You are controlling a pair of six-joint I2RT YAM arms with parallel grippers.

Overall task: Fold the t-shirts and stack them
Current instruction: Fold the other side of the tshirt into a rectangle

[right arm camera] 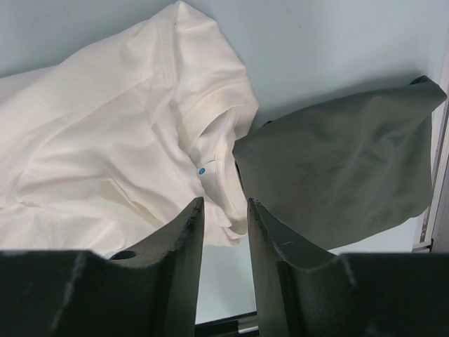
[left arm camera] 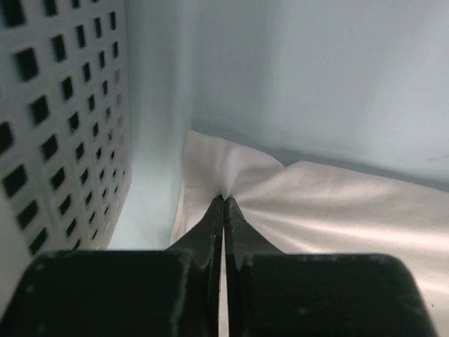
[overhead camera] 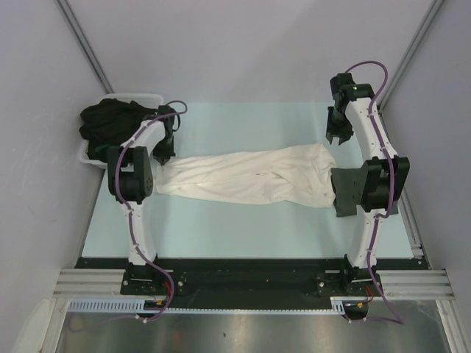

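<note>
Pale blue tabletop [overhead camera: 243, 228] carries one cream-white t-shirt [overhead camera: 250, 176], stretched left to right. Left gripper [left arm camera: 224, 203] jaws pinch its left end; right gripper [right arm camera: 224, 203] jaws stand half apart, empty, beside one dark grey t-shirt [right arm camera: 344, 168].

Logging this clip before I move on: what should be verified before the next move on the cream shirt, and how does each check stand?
1. Left gripper shut on the edge of the cream-white t-shirt: ok.
2. Right gripper open, with nothing between its fingers: ok.
3. Right gripper lined up over the shirt's collar: ok, it hovers well above it.
4. Shirt spread flat for folding: not ok, it is bunched and wrinkled along its length.
5. Dark grey t-shirt clear of the cream one: not ok, its corner meets the collar.
6. Left gripper clear of the white tub: ok, close beside its wall but apart.
</note>
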